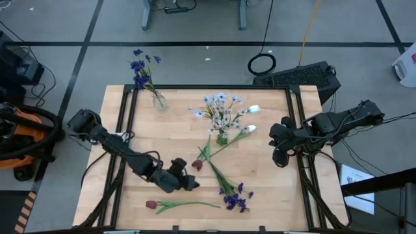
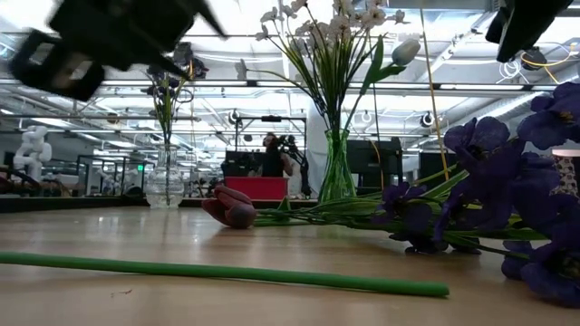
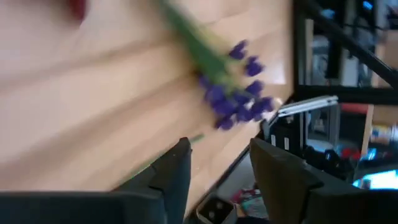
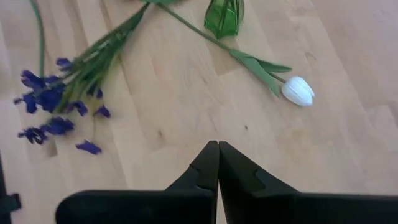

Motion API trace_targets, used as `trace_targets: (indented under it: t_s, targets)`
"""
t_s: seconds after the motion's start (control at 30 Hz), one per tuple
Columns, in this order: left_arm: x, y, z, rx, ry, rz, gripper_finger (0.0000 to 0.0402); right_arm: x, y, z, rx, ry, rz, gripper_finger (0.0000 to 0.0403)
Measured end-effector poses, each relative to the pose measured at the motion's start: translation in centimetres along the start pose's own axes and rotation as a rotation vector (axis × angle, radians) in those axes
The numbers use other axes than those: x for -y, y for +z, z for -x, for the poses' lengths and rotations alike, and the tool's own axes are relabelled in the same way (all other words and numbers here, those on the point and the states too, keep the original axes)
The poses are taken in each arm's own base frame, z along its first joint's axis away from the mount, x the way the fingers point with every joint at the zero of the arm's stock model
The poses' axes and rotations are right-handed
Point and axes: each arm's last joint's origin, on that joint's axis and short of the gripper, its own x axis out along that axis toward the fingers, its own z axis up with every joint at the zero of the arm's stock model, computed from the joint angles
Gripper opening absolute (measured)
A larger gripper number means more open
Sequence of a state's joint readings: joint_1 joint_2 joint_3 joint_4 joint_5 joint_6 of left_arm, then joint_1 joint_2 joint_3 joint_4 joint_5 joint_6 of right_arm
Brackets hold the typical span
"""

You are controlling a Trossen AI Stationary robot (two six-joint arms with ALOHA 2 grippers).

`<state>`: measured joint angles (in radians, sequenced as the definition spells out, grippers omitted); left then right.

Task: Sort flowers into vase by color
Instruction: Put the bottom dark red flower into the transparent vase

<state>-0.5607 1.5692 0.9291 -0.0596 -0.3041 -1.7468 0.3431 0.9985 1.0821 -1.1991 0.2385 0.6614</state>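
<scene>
My left gripper (image 1: 190, 182) (image 3: 221, 146) is open and empty. It hovers over the table's near middle, left of a loose purple-blue flower cluster (image 1: 234, 198) (image 3: 233, 93) lying on the wood. My right gripper (image 1: 281, 158) (image 4: 218, 144) is shut and empty, above the table's right side. A white tulip (image 1: 250, 130) (image 4: 297, 90) lies flat beside the green vase (image 1: 222, 137) (image 2: 337, 172) of pale flowers. One dark red tulip (image 1: 197, 165) (image 2: 231, 208) lies mid-table, another (image 1: 151, 205) near the front edge. A clear vase (image 1: 158, 100) (image 2: 166, 186) holds purple-blue flowers.
The near red tulip's long green stem (image 2: 227, 272) runs along the front edge. The stems of the loose flowers cross near the green vase's foot (image 1: 207, 156). Black rails (image 1: 127, 110) run down both sides of the wooden top. Bare wood shows left of centre (image 1: 169, 136).
</scene>
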Motion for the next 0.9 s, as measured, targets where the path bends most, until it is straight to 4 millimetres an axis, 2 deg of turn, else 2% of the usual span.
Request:
trace_targets:
  t_s: [0.1, 0.27, 0.5, 0.67, 0.9]
  targets:
    - [-0.7, -0.7, 0.3, -0.007, 0.056, 0.104, 0.0150, 0.1, 0.0, 0.0, 0.002, -0.018, 0.021, 0.0001]
    - [-1.7, -1.4, 0.6, -0.005, 0.142, 0.155, 0.0124, 0.4, -0.2, 0.0, 0.006, -0.066, 0.015, 0.0001]
    - [-2.4, -2.0, 1.1, -0.042, 0.229, 0.173, 0.0089, 0.8, -0.7, 0.1, -0.024, -0.125, -0.149, 0.0001]
    - [-1.6, -2.9, 2.1, -0.002, 0.262, 0.183, 0.0066, 0.8, -0.6, 0.2, -0.014, -0.116, -0.143, 0.0000]
    - [0.5, -4.7, 3.5, 0.042, 0.303, 0.259, 0.0050, 1.0, -0.7, 0.6, 0.135, 0.020, -0.086, 0.0000]
